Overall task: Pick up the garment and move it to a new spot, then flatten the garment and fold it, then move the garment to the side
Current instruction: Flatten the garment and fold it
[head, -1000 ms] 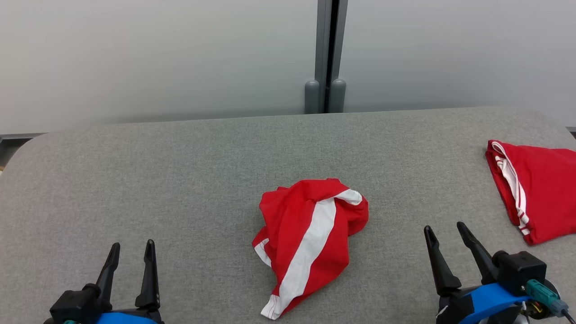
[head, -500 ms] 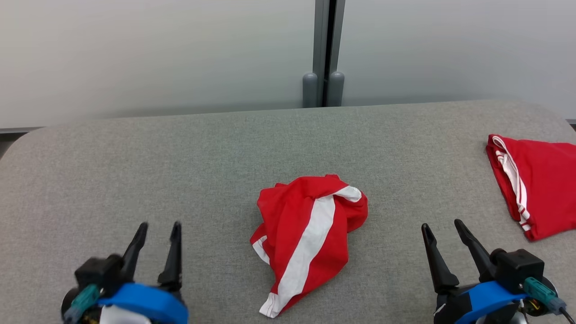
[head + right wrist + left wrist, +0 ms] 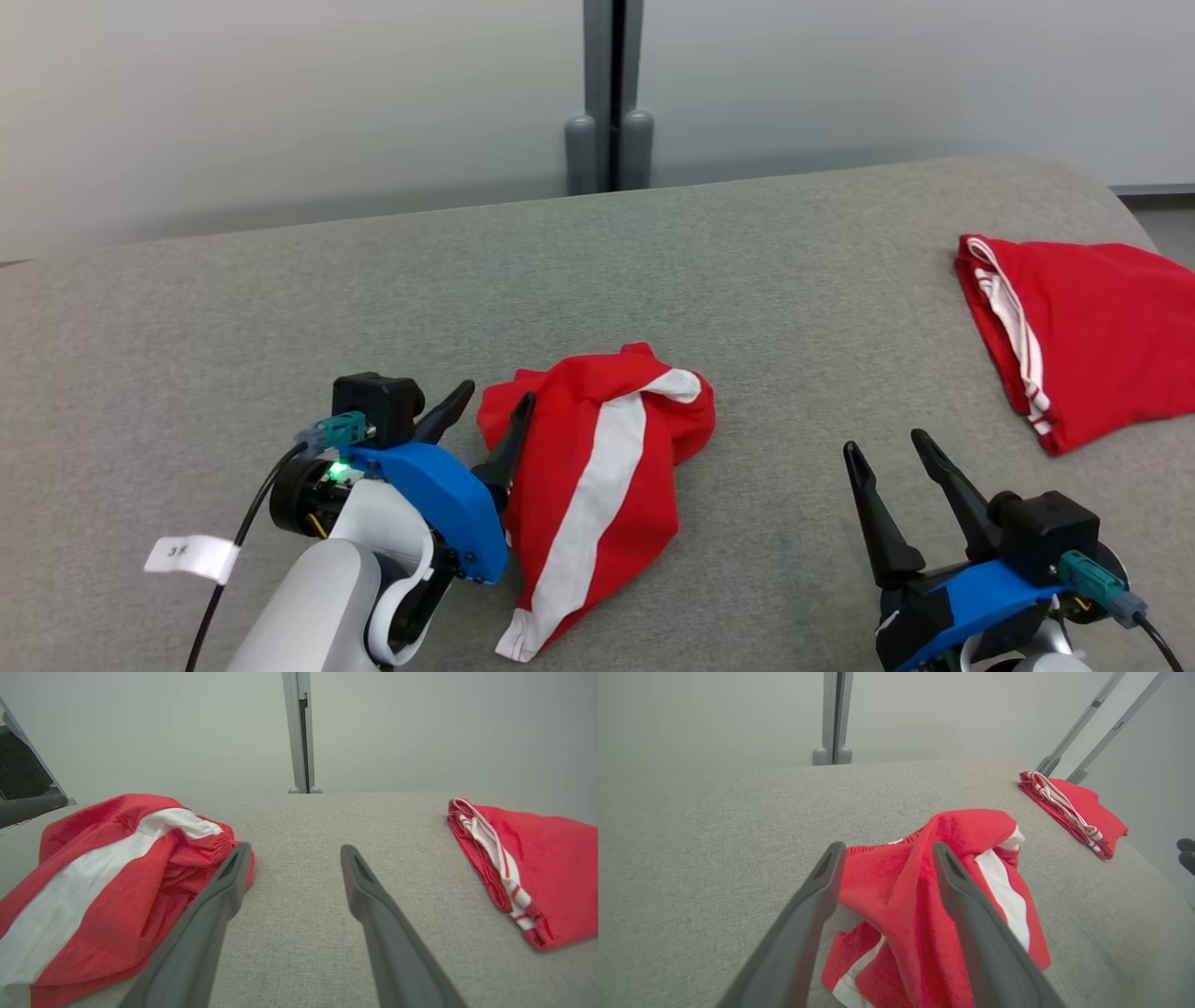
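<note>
While it lies crumpled, garment (image 3: pixel 597 476) red, one broad white stripe.

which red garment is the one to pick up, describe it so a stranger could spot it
On the grey padded table, look at the middle, by the open left gripper. The crumpled red garment there is a loose heap crossed by one broad white band, unlike the folded red garment at the far right, which lies flat with thin white stripes at its edge.
</note>
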